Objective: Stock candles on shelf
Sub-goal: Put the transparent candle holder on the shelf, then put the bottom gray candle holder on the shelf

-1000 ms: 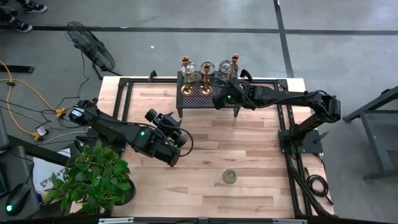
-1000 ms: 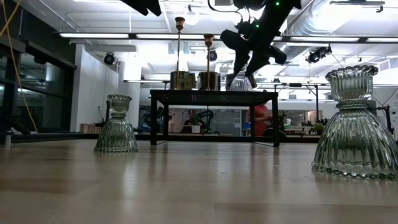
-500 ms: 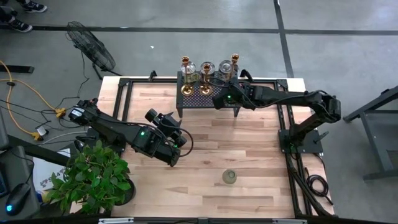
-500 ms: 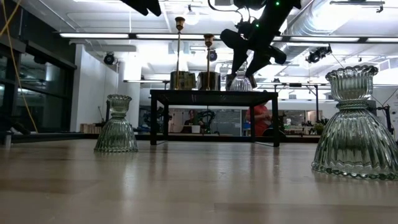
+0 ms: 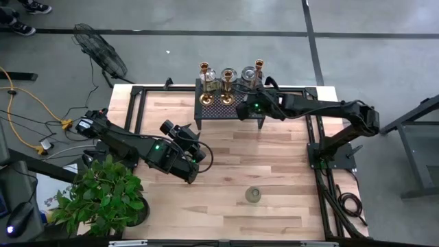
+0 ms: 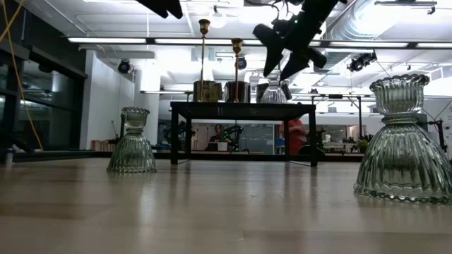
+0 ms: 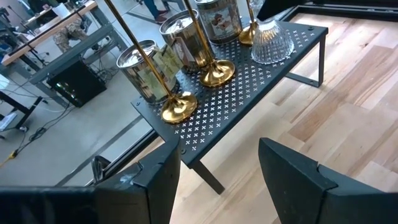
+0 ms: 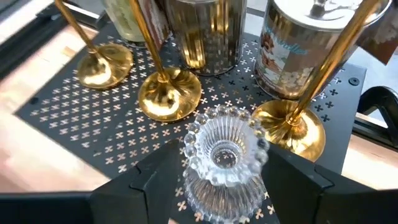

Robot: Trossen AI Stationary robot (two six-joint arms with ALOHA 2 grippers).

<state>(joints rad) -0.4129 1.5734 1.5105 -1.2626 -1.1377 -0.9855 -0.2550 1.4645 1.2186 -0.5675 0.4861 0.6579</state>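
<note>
Right gripper (image 8: 219, 180): part open around the ribbed clear glass candle holder (image 8: 222, 160), clear of it.
Holder: on black mesh metal shelf (image 5: 226, 106), near its front edge, right end.
Left gripper (image 7: 217, 171): parted, empty, mid-bench.

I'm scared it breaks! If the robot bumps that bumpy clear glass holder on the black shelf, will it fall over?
Probably not easily: the glass holder flares wide at its base, so it should stand steady on the shelf. It looks thick and heavyish, yet ribbed glass may slip or chip.
</note>
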